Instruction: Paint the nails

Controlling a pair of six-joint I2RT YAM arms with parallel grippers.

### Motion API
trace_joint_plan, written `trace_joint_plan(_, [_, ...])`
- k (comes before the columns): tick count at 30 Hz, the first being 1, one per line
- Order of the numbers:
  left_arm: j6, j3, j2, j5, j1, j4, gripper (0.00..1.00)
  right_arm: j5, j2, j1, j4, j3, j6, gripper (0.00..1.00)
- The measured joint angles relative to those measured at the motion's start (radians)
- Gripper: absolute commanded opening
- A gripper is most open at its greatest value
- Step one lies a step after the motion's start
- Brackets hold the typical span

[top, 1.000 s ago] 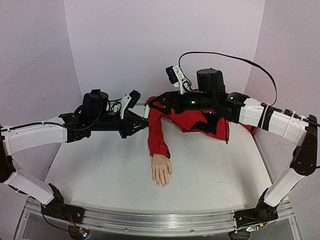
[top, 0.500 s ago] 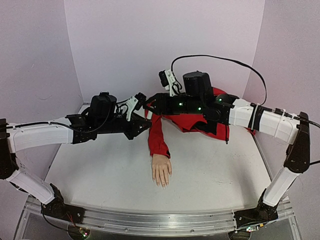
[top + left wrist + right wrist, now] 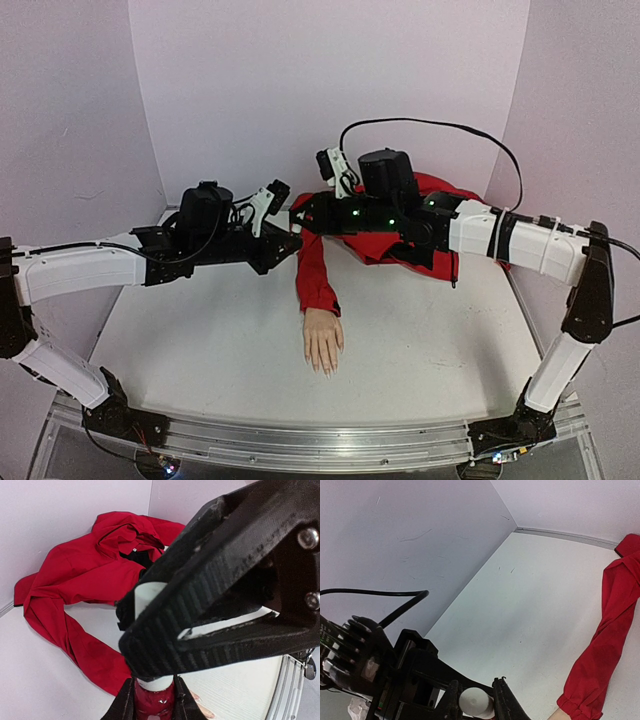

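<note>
Left gripper [image 3: 287, 243], above the white counter [image 3: 200, 340] midway along and toward its far edge, closed on small dark-red polish bottle [image 3: 154, 706]. Right gripper [image 3: 476, 700], directly opposite, pinched onto the bottle's white cylindrical cap [image 3: 149, 597]. Pale mannequin hand [image 3: 323, 340] in red fabric sleeve [image 3: 315, 270], flat near the centre of the near edge. Tiny oval nails [image 3: 322, 367] toward that edge, well apart from both grippers, colour too small to tell.

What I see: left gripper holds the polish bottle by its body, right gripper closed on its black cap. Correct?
No: the cap is white, not black, as the right wrist view shows. The left gripper does hold the polish bottle by its body, and the right gripper is closed on the cap.
</note>
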Motion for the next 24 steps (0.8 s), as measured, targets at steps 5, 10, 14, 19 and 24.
trace_joint_plan(5, [-0.016, 0.005, 0.000, 0.004, 0.001, -0.008, 0.00, 0.008, 0.008, -0.002, 0.003, 0.000, -0.014, 0.03])
trace_joint_plan(10, [-0.023, 0.005, -0.006, 0.133, 0.032, -0.024, 0.00, -0.041, 0.006, -0.005, -0.005, 0.000, -0.090, 0.00])
trace_joint_plan(14, [-0.022, 0.005, -0.023, 0.440, 0.095, -0.034, 0.00, -0.262, -0.017, -0.027, -0.014, -0.002, -0.238, 0.00])
trace_joint_plan(19, [-0.033, 0.030, -0.030, 0.907, 0.115, -0.034, 0.00, -0.731, -0.044, -0.049, -0.011, 0.000, -0.367, 0.00])
trace_joint_plan(24, [-0.071, 0.064, -0.003, 1.169, 0.090, -0.015, 0.00, -0.960, -0.041, -0.021, 0.043, 0.008, -0.413, 0.00])
